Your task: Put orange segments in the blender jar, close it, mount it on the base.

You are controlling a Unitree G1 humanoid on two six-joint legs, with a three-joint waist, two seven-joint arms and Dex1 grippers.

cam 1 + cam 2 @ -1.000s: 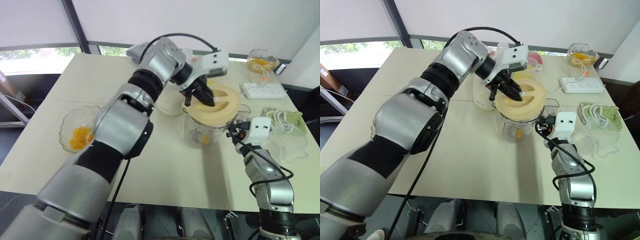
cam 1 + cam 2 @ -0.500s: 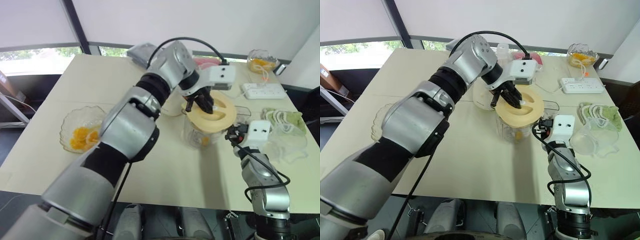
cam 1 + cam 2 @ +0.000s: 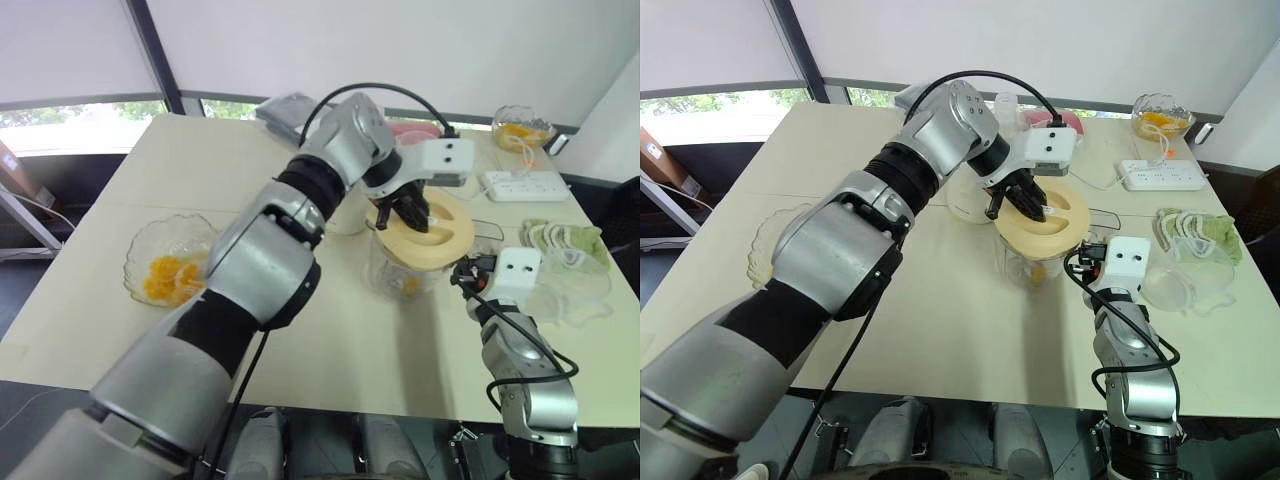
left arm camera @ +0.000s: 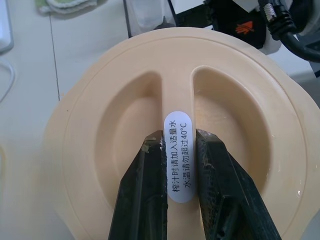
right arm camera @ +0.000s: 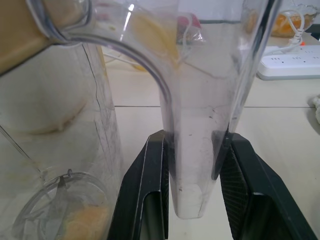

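While both arms work at the middle of the table, the scene reads as follows.

Left gripper (image 4: 180,170): clamped on the raised centre rib of the lid, one black finger (image 4: 142,195) on each side of the rib's white oval sticker with printed characters.

Lid (image 3: 425,232): flat, round, cream-yellow; it sits on the mouth of the blender jar, slightly tilted, and whether it is fully seated cannot be told.

Blender jar (image 3: 390,270): clear plastic, upright on the table under the lid; through its wall a few orange segments (image 5: 87,222) show at the bottom beside the metal blades.

Right gripper (image 5: 192,165): closed around the jar's clear side handle (image 5: 200,125), a finger pressed on each flank of it, approaching from the robot's right side of the jar.

Base (image 3: 965,200): cream-white and rounded, on the table just behind the jar, partly hidden by the left arm; the jar is not on it.

Scalloped glass bowl (image 3: 165,262): well apart on the robot's left, holding more orange segments.

Far right corner: a second small glass bowl (image 3: 520,125) with orange pieces, and near it a white power strip (image 3: 525,183).

Right edge of the table: a green-and-white cloth (image 3: 570,240) and a clear plastic container (image 3: 1175,280) lying beside it.
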